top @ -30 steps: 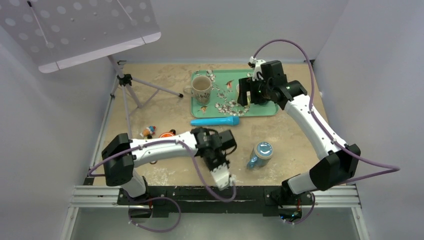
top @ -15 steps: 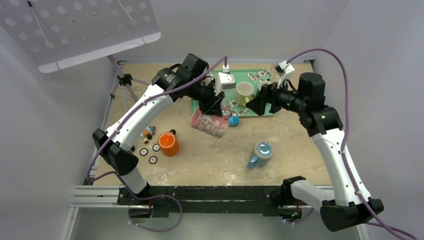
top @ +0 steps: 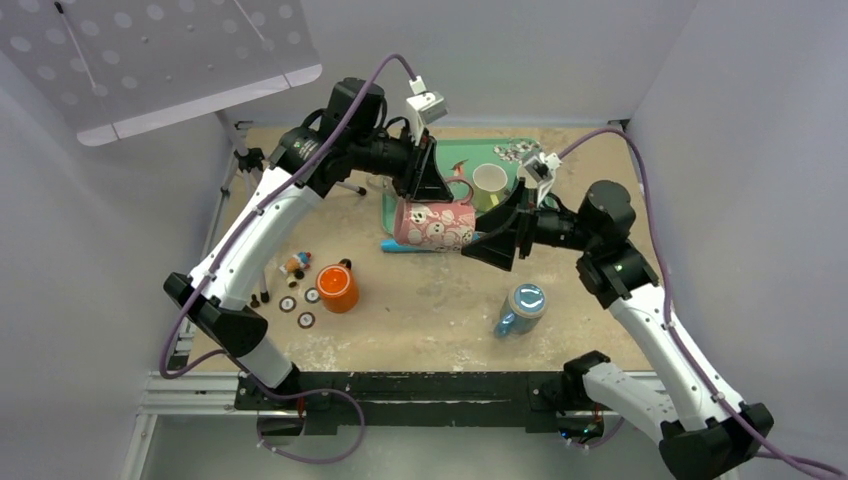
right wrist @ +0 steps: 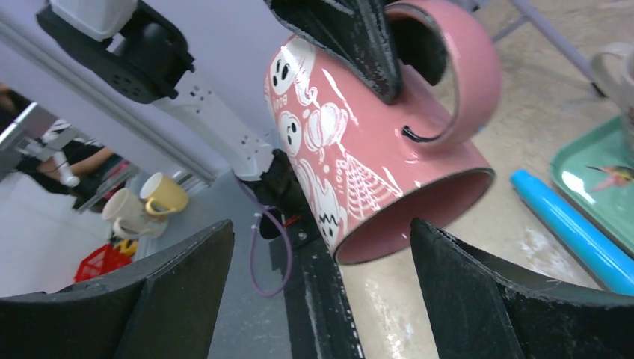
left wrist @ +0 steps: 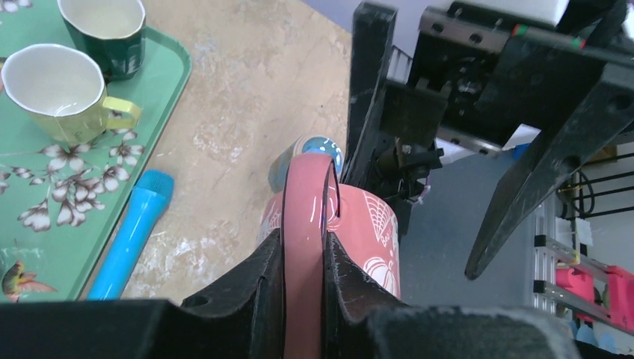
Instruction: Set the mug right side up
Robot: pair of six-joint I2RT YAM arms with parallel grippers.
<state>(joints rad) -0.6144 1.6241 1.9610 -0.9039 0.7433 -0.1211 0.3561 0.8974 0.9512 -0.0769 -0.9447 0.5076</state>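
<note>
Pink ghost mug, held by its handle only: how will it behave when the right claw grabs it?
Glossy glaze on the pink mug looks slippery; grips may slide. Left claw pinches just the handle, so it could pivot. Likely rigid, breakable ceramic.

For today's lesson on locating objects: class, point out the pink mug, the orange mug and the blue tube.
pink mug (top: 437,224), top external view, on its patterned side.
orange mug (top: 338,288), top external view, on its body.
blue tube (left wrist: 133,233), left wrist view, at mid-length.
</note>
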